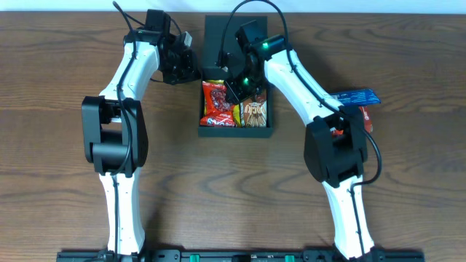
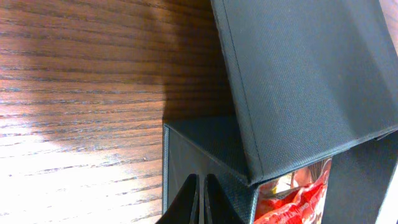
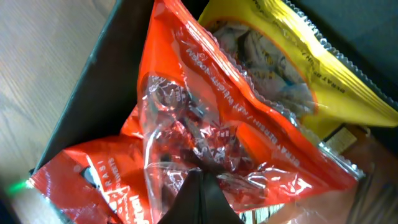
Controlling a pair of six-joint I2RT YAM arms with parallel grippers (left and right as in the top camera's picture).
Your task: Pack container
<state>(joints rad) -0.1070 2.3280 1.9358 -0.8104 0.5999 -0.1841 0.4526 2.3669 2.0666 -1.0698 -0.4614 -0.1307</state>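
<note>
Left claw (image 1: 191, 70): clenched, fingers pressed together with nothing between them; just outside the container's left wall, at the corner nearest the lid's hinge. In the left wrist view its tips (image 2: 202, 182) stood right against that wall's outer face; contact could not be confirmed.

Container (image 1: 237, 132): dark, shallow box, resting flat on the wooden surface (image 1: 65, 73) between the two arms, open on top.

Lid (image 1: 218, 36): same dark colour as the container, folded back from the container's far edge; in the left wrist view it (image 2: 298, 81) stood raised and tilted over the box.

Red packet (image 1: 216, 100): inside the container, left half, with a clear crinkled window (image 3: 205, 124).

Right claw (image 1: 237, 89): clenched, reaching down into the container near its middle; its tips (image 3: 200, 196) were on the red packet's clear film. Whether any film was pinched could not be told.

Yellow packet (image 1: 255, 110): inside the container, right half, beside the red packet and partly under its edge (image 3: 298, 62).

Blue packet (image 1: 354, 96): on the surface, well to the right of the container, beyond the right arm.
</note>
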